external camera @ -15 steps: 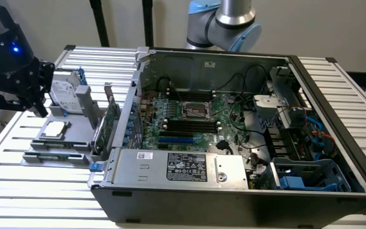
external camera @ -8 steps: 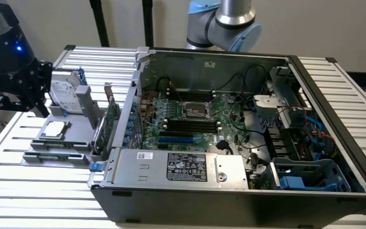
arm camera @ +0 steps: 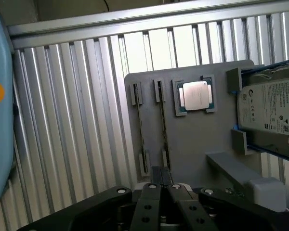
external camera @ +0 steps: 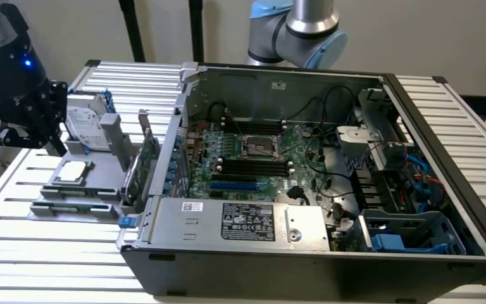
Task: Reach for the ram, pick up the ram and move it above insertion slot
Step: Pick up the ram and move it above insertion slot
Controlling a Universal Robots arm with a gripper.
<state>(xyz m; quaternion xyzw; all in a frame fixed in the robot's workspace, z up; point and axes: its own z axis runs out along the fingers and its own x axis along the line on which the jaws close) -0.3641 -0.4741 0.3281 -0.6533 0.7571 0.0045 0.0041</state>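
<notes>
the gripper point(arm camera: 161, 174) is hovering over the grey holder point(arm camera: 197, 144) on the tabletop point(arm camera: 72, 125), jaws clenched on nothing, near one end of the ram point(arm camera: 163, 127).

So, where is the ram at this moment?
The ram stands on edge in the grey holder, in the slot next to the CPU, at the exterior view's left beside the computer case.
</notes>
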